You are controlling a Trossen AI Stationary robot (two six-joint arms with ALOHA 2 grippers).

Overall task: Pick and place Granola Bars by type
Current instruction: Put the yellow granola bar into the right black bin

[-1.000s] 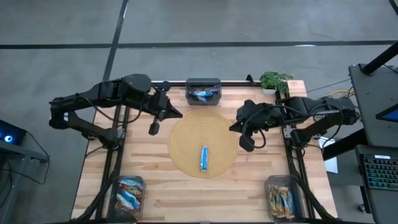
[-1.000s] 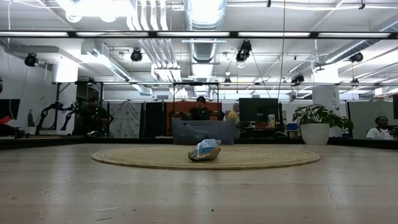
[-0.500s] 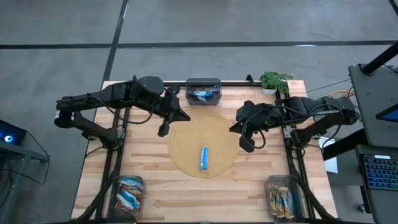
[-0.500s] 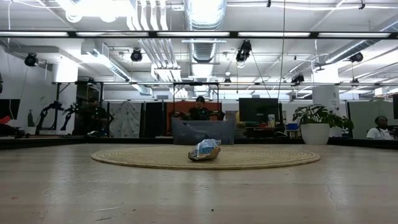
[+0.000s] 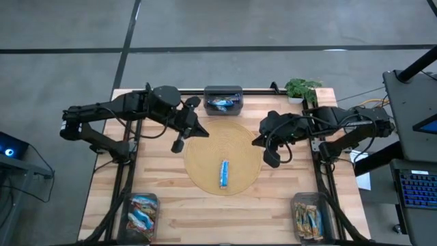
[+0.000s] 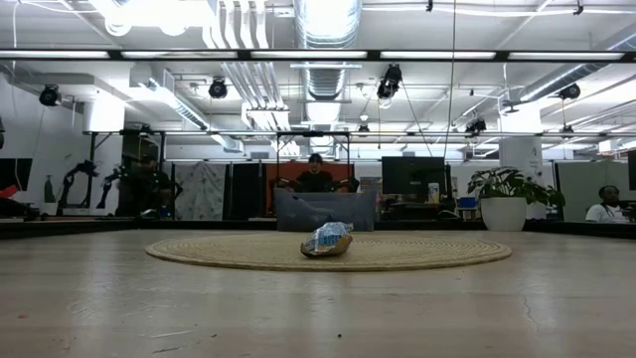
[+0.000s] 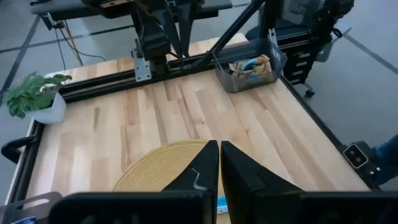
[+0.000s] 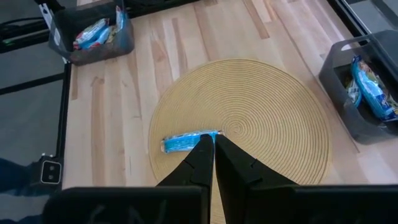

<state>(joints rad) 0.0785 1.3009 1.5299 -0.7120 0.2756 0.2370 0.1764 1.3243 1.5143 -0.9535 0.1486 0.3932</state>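
Observation:
One blue-wrapped granola bar [image 5: 223, 173] lies flat on the round woven mat [image 5: 205, 147] at the table's middle; it also shows in the low view [image 6: 326, 240] and the right wrist view [image 8: 184, 142]. My left gripper [image 5: 179, 145] hangs shut above the mat's left edge, its fingers [image 7: 208, 163] together with nothing between them. My right gripper [image 5: 270, 161] hangs shut above the mat's right edge, its tips [image 8: 213, 140] pointing down toward the bar. Neither gripper touches anything. Other granola bars lie in three bins.
A grey bin [image 5: 223, 100] with a blue bar stands at the far edge. A bin [image 5: 141, 215] of blue-white bars is at the near left corner, a bin [image 5: 308, 217] of orange-brown bars at the near right. A potted plant [image 5: 300, 89] sits far right.
My left gripper has gone toward the table's right edge and a little down, reaching the mat's left rim, still shut. The bar has stayed in place.

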